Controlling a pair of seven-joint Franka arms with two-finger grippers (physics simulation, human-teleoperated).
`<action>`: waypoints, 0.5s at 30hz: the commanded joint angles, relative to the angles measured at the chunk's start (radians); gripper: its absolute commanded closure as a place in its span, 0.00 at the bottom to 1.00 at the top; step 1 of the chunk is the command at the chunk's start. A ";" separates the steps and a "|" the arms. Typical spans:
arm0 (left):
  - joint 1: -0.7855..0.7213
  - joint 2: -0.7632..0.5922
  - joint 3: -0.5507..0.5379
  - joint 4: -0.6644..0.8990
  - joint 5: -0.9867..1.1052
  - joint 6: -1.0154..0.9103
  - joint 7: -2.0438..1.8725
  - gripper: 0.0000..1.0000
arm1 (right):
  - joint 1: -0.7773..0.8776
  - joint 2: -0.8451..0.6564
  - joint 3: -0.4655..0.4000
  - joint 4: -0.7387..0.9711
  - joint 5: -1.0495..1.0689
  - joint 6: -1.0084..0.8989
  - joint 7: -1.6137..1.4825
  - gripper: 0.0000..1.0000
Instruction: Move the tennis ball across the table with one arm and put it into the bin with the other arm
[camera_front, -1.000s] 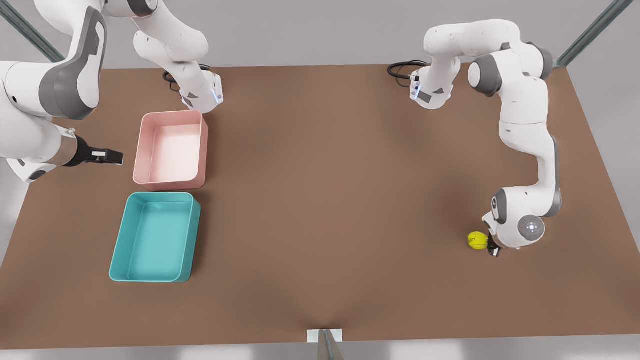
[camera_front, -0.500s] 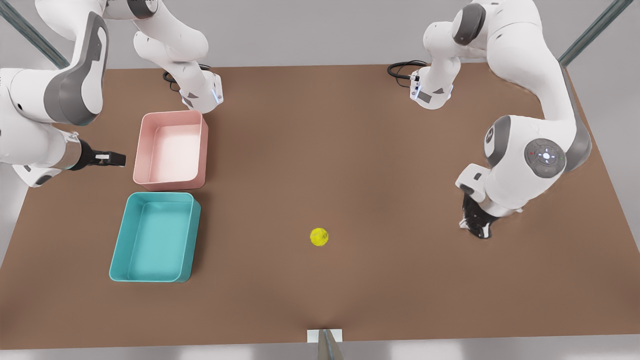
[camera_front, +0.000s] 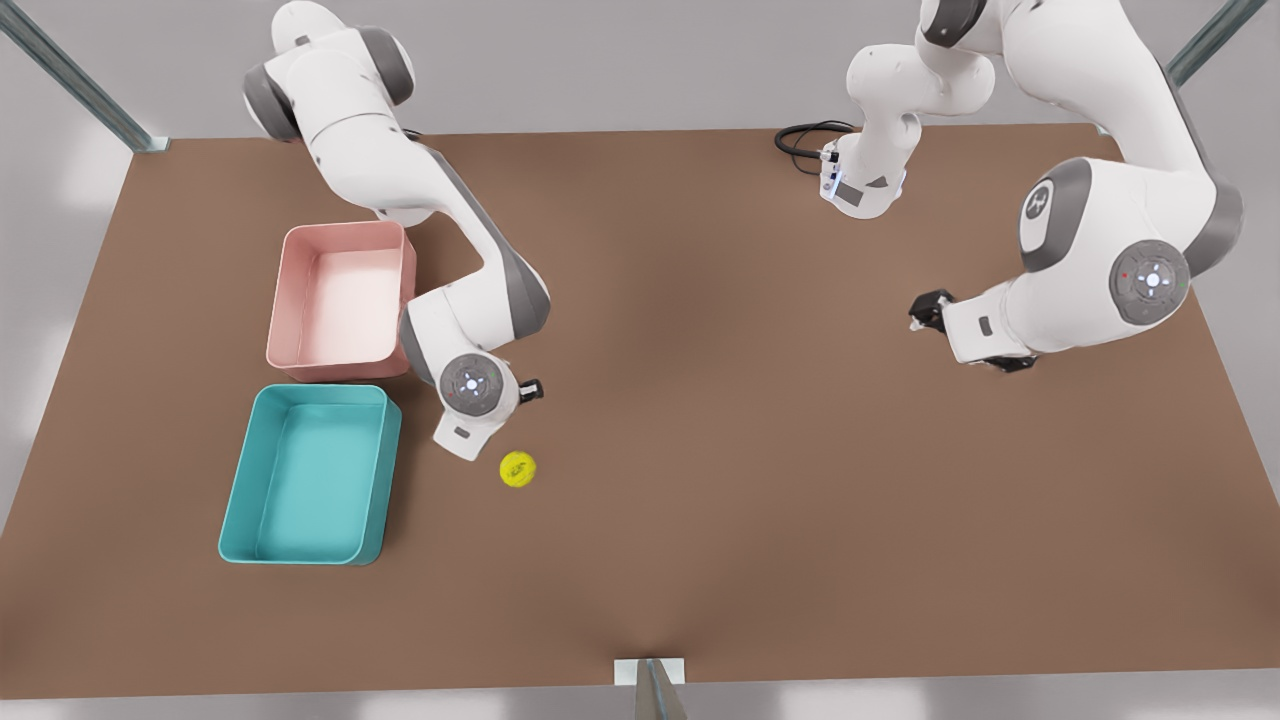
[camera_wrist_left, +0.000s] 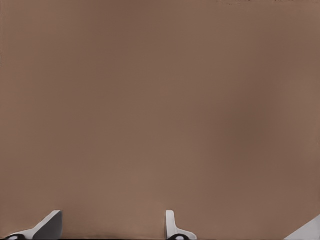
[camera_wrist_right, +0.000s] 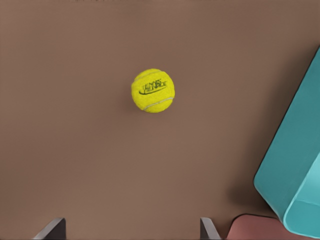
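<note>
The yellow-green tennis ball lies on the brown table, a short way to the right of the teal bin as the front view has it. My right gripper hovers just behind the ball, on the arm at the front view's left. In the right wrist view its fingers stand wide apart around nothing, with the ball ahead of them and a corner of the bin to one side. My left gripper hangs over bare table at the front view's right, open and empty.
A pink tray stands directly behind the teal bin, close to the right arm's elbow. Both arm bases and a black cable sit at the table's back edge. A small bracket marks the front edge.
The ball has rolled from the front view's right to near the teal bin. The right arm has swung from beside the pink tray to just behind the ball. The left arm lifted and drew back.
</note>
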 joint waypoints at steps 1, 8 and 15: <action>-0.001 -0.001 -0.001 0.001 -0.006 -0.023 -0.721 0.00 | 0.008 0.003 -0.029 -0.043 0.010 0.334 0.452 0.00; 0.000 0.002 -0.001 -0.002 -0.006 -0.018 -0.721 0.00 | -0.059 0.108 -0.050 -0.034 0.009 0.465 0.378 0.00; 0.000 0.018 -0.001 -0.001 -0.006 -0.012 -0.724 0.00 | -0.001 0.184 -0.050 -0.034 0.047 0.558 0.383 0.00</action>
